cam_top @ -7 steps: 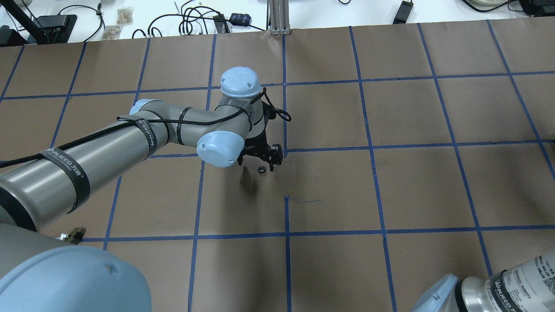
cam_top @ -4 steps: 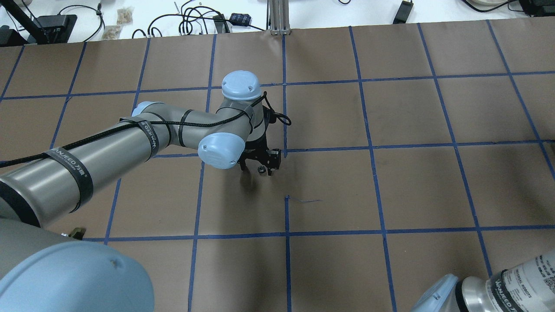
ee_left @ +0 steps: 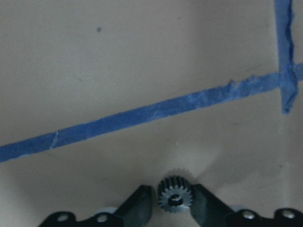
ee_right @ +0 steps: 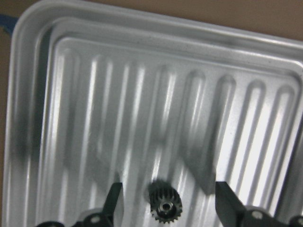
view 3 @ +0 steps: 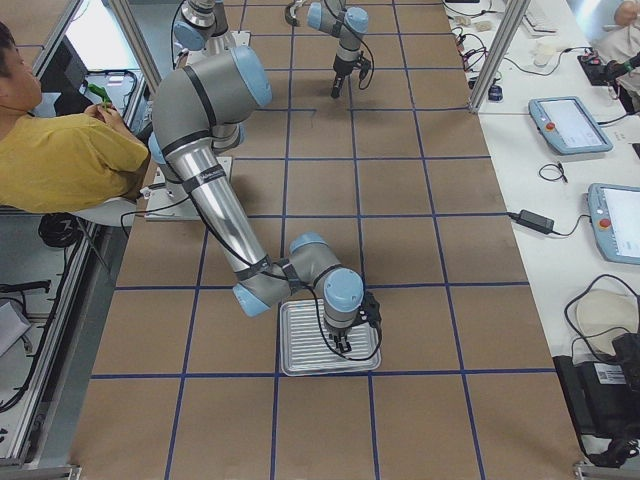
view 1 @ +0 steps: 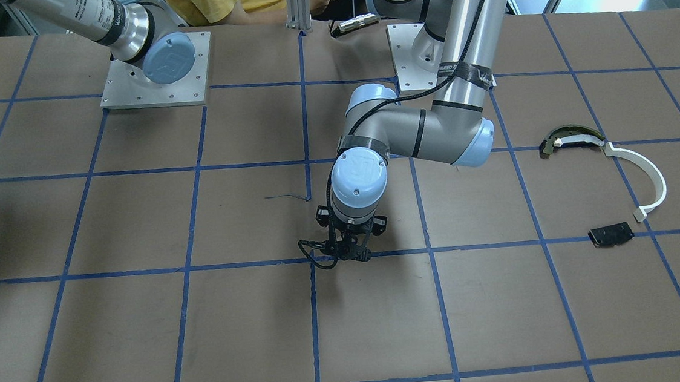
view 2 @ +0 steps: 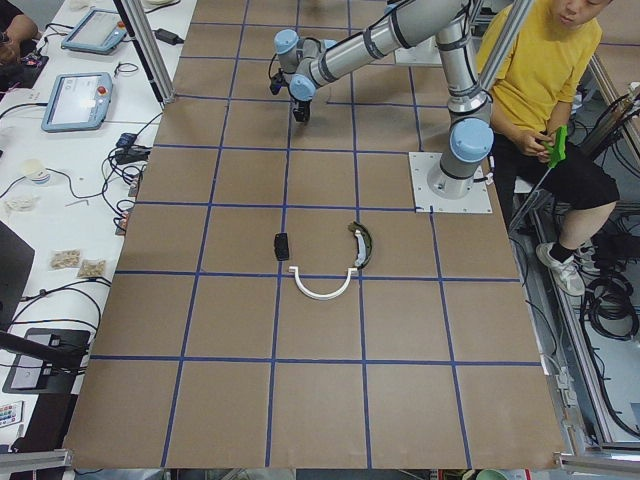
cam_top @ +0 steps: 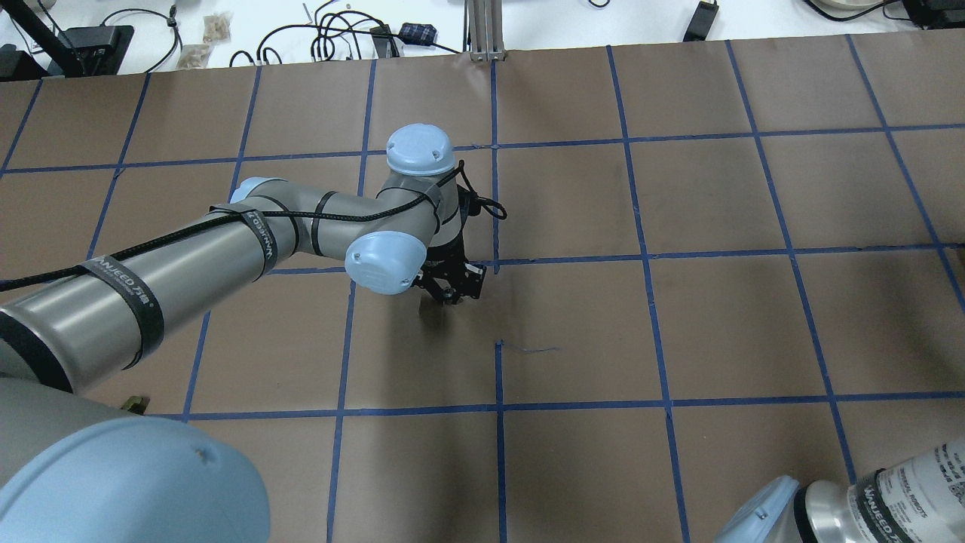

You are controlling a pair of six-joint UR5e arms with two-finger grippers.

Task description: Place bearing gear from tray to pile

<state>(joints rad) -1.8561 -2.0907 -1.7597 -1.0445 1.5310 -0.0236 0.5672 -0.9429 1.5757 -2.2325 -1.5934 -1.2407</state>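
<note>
Gear, left wrist view: the gear (ee_left: 175,194) lies flat on the surface (ee_left: 118,61), just below a blue tape line (ee_left: 142,113). It sits between the fingers of the left pincer (ee_left: 172,190); one finger touches its teeth and the other is just beside them.
Overhead view: a second ago those fingers stood wide on either side of the gear. Now they have drawn in around it, so I judge the grip made or nearly made, with the lift next.
Front view: the pile (view 1: 658,180), with its dark curved piece (view 1: 569,138) and black plate (view 1: 610,234), lies well apart on the robot's left.
Right-side view: the right pincer (view 3: 342,348) hangs over the tray (view 3: 300,340).
Right wrist view: its fingers are spread wide and hold nothing; the other gear (ee_right: 164,205) rests on the tray between them.
</note>
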